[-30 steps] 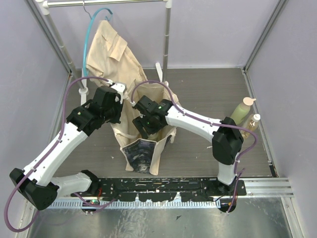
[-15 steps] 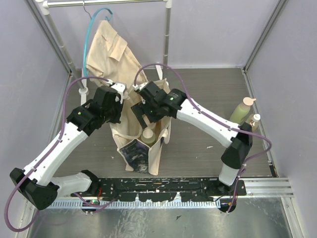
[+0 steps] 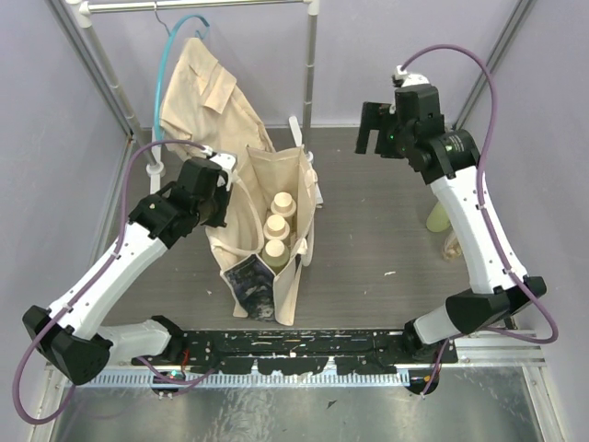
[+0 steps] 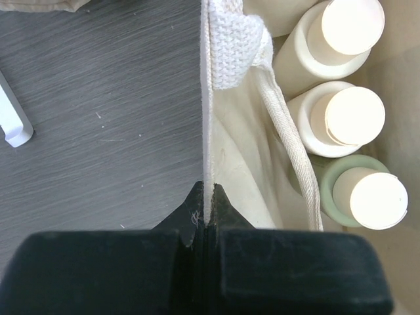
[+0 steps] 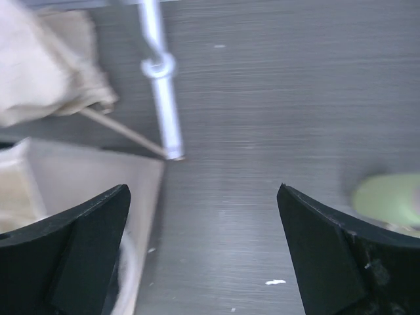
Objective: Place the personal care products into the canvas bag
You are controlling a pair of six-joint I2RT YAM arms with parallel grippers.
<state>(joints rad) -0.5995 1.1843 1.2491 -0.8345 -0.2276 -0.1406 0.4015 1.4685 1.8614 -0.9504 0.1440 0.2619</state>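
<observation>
The cream canvas bag (image 3: 241, 216) stands open in the middle of the table, its dark printed panel (image 3: 248, 284) facing the near edge. Three personal care products stand inside in a row: two cream bottles (image 3: 282, 203) (image 3: 276, 227) and a yellow-green one (image 3: 274, 251). My left gripper (image 3: 222, 199) is shut on the bag's left rim (image 4: 205, 98); its wrist view shows the bottles' caps (image 4: 353, 115). High at the back right, my right gripper (image 3: 375, 138) is open and holds nothing. A yellow-green bottle (image 3: 438, 219) and an amber one (image 3: 454, 245) stand at the right, partly hidden by the right arm.
A tan shirt (image 3: 207, 92) on a teal hanger hangs from the metal rack (image 3: 311, 64) just behind the bag. The rack's white foot (image 5: 161, 98) lies on the grey table between bag and right gripper. Side walls close in the table on both sides.
My right gripper opened over the bag, left a bottle inside, then rose and swung away to the back right. The left gripper kept its hold on the bag's rim.
</observation>
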